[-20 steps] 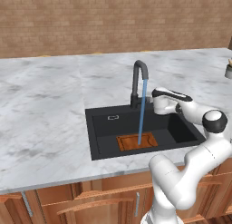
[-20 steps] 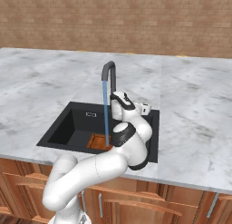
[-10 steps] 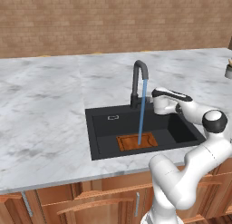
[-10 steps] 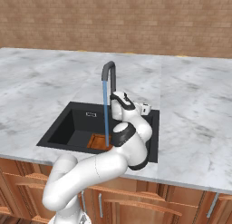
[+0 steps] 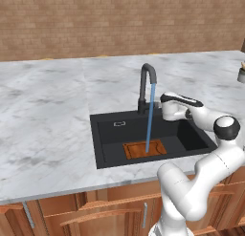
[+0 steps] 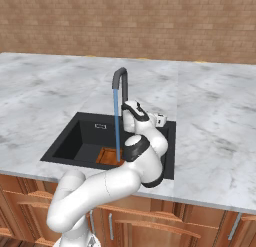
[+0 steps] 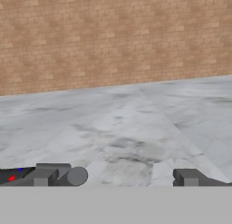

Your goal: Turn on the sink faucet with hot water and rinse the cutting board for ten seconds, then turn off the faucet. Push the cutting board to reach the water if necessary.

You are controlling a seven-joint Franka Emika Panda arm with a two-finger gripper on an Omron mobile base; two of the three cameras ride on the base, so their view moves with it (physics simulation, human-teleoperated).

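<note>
The cutting board [image 5: 144,149] is a small flat orange-brown wooden rectangle with a darker groove running just inside its edge. It lies flat on the floor of the sink [image 5: 107,139], against the basin's front wall and roughly midway along it, and covers only a small part of the black basin. The sink is a matte black recessed rectangle set into the grey-white marble counter [image 5: 48,120], close to the counter's front edge.

The sink faucet [image 5: 145,87] is a tall matte black gooseneck standing at the back rim of the basin. The water [image 5: 150,118] drops from its spout as a thin straight blue stream and lands on the board, near its middle.

The end effector [image 7: 122,177] sits by the faucet's base at the back rim, on the right side; its two dark finger tips stand well apart in the hand view, spread wide with the round end of the faucet's handle between them, against the left one.

Compared with half a second and a second ago, nothing has shifted: the board, the stream and the arm hold the same places.
</note>
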